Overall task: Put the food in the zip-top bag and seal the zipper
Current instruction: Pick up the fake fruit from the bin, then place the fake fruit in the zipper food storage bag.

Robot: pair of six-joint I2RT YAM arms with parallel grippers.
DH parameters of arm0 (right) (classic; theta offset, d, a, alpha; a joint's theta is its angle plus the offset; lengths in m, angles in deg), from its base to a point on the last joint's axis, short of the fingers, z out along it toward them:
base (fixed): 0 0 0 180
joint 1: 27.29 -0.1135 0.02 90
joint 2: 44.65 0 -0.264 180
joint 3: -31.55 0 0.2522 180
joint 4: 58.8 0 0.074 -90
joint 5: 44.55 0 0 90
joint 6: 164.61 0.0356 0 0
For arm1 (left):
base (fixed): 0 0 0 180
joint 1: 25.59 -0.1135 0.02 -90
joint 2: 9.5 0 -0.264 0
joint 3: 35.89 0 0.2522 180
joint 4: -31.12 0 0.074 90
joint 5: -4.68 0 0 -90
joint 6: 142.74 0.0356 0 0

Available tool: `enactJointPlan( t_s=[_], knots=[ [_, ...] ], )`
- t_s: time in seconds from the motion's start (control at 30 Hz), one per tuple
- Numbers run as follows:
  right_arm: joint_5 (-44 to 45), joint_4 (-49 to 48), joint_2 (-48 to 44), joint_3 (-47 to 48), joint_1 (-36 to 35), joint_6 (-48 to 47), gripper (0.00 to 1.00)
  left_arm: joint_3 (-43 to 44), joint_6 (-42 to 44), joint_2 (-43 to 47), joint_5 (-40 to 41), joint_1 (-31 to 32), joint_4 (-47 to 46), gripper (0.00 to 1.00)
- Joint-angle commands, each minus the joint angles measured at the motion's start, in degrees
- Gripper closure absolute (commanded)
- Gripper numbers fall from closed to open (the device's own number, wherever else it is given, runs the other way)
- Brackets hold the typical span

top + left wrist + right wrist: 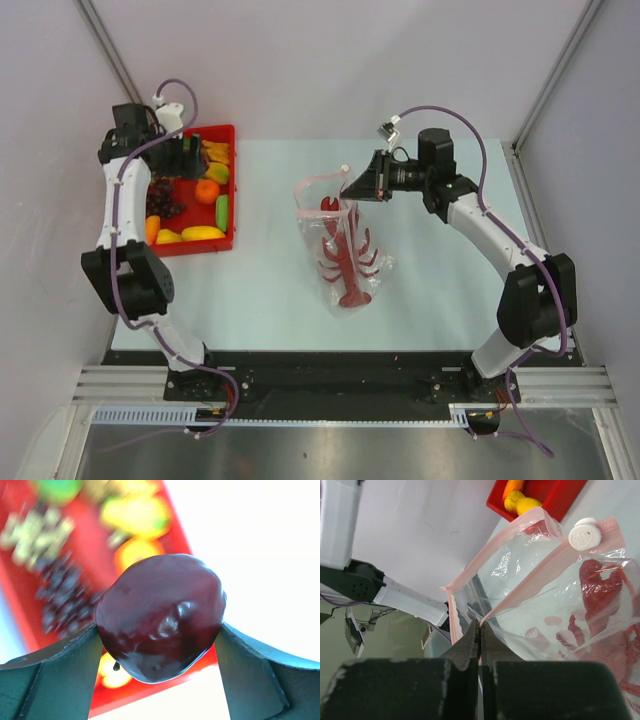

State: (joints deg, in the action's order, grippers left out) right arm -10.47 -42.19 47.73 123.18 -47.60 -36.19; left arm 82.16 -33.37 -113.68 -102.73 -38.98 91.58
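A glossy dark red fruit fills the gap between the fingers of my left gripper, which is shut on it above the red tray. That left gripper hovers over the tray's far end. Other food lies in the tray: an orange, a green piece, a yellow piece and dark grapes. The clear zip-top bag with its red print lies mid-table. My right gripper is shut on the bag's mouth edge, lifting the pink zipper so the mouth gapes. A white slider sits on the strip.
The red tray stands at the table's left side, against the left arm. The bag lies lengthwise in the middle, its mouth toward the far side. The right arm reaches in from the right. Grey walls close off the back and sides.
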Motion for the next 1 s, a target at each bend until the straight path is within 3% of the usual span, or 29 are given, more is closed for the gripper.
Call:
enactJointPlan(
  t_s=[0.0, 0.17, 0.43, 0.7, 0.83, 0.97],
  knots=[
    [-0.6, 0.2, 0.0, 2.4, -1.3, -2.5, 1.0, 7.3, -2.6, 9.8, -13.3, 8.4, 5.4, 0.16],
    [-0.9, 0.2, -0.3, 2.7, -2.1, -3.0, 1.0, 11.0, -4.0, 13.6, -15.8, 23.0, 7.2, 0.15],
    [-1.1, 0.5, -2.6, 3.3, -3.2, -4.0, 1.0, 2.1, 0.6, 16.5, -14.6, 38.5, 8.2, 0.14],
    [-1.7, 1.4, -4.3, 3.3, -3.6, -6.0, 1.0, 0.7, 4.0, 15.2, -11.9, 40.9, 13.3, 0.0],
    [-2.4, 1.9, -4.8, 3.3, -3.9, -7.1, 1.0, 3.3, 4.4, 14.6, -12.5, 40.7, 15.5, 0.0],
    [-2.4, 2.2, -4.8, 3.3, -4.0, -7.6, 1.0, 3.2, 0.0, 17.0, -15.4, 35.1, 12.6, 0.0]
  ],
)
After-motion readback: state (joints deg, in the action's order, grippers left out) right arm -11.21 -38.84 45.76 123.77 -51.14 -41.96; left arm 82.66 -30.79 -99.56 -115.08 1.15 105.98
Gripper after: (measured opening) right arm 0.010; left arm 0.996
